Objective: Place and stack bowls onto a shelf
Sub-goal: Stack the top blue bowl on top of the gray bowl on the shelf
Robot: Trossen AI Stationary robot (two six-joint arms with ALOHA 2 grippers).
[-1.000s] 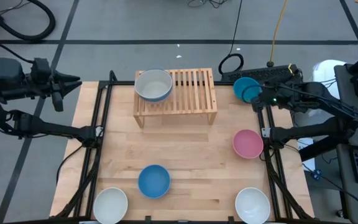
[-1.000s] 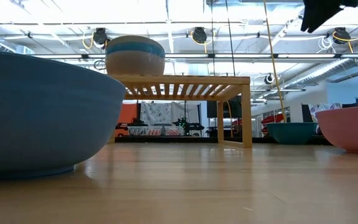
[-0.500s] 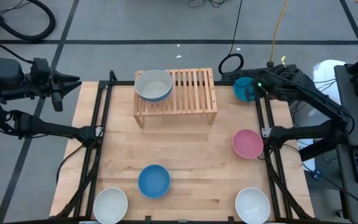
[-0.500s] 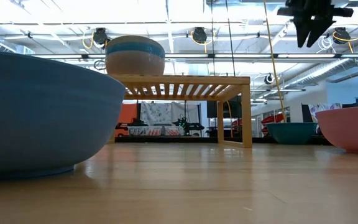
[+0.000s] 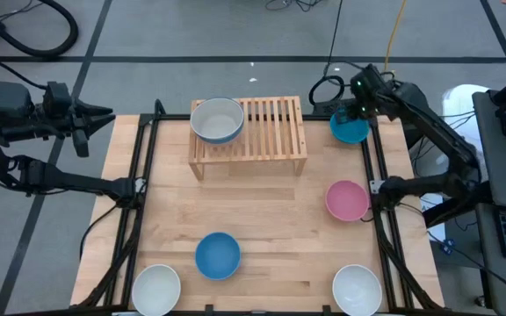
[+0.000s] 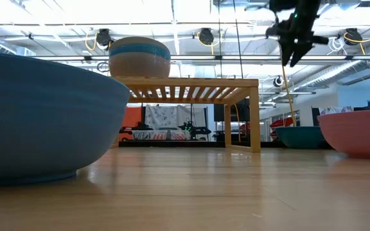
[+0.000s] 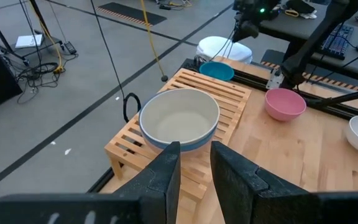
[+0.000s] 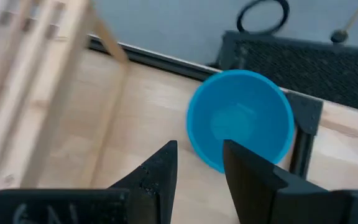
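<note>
Along the bottom edge of the high view I see two white bowls point(image 5: 156, 289) point(image 5: 357, 289), with a blue bowl point(image 5: 217, 255) just above the left one. Higher, at mid right, sits a pink bowl point(image 5: 347, 201). Toward the top centre stands the shelf point(image 5: 271, 130), its left end carrying a stack of bowls point(image 5: 217, 120). At upper right my right gripper point(image 5: 356, 98) hovers over the teal bowl point(image 5: 350, 128), fingers slightly apart, gripping nothing. At far left my left gripper point(image 5: 104, 114) waits off the table point(image 5: 271, 219), fingers also slightly apart and empty.
</note>
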